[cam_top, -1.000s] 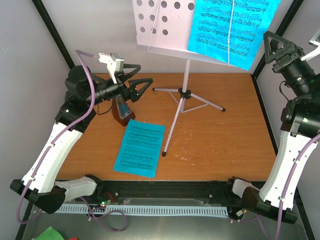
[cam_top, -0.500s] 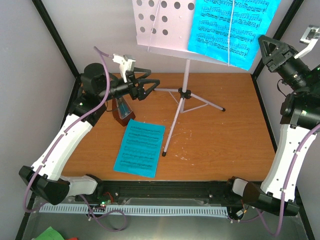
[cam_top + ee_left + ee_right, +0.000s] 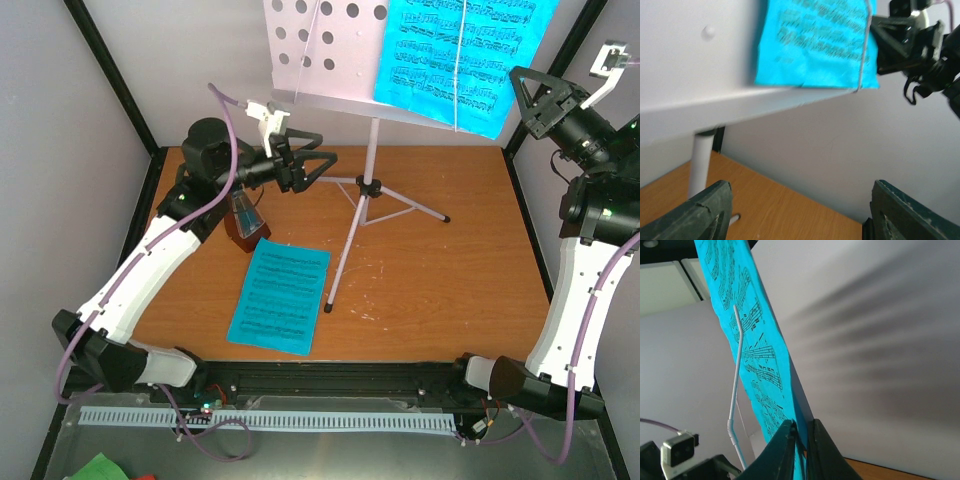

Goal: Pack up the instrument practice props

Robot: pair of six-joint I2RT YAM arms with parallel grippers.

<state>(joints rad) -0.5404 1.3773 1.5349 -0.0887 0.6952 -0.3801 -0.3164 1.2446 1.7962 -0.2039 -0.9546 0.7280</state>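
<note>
The pale music stand (image 3: 368, 190) stands at the back of the table, its perforated desk (image 3: 320, 45) holding a cyan sheet-music page (image 3: 455, 60) under a wire clip (image 3: 735, 380). My right gripper (image 3: 530, 100) is shut on that page's right edge (image 3: 760, 350), fingers (image 3: 785, 450) pinching it low down. My left gripper (image 3: 310, 165) hovers open just left of the stand's pole (image 3: 700, 165), below the desk's lip (image 3: 740, 100), holding nothing. A second cyan page (image 3: 280, 295) lies flat on the table. The red-brown metronome (image 3: 243, 222) stands beside it, under my left arm.
The stand's tripod legs (image 3: 400, 205) spread over the middle of the wooden table (image 3: 450, 270). Grey walls and black frame posts (image 3: 110, 75) enclose the sides and back. My right gripper (image 3: 910, 45) shows in the left wrist view beside the page.
The right gripper moved left onto the hanging page's edge and shut on it. The left arm swung right toward the stand, its jaws narrowing a little.
</note>
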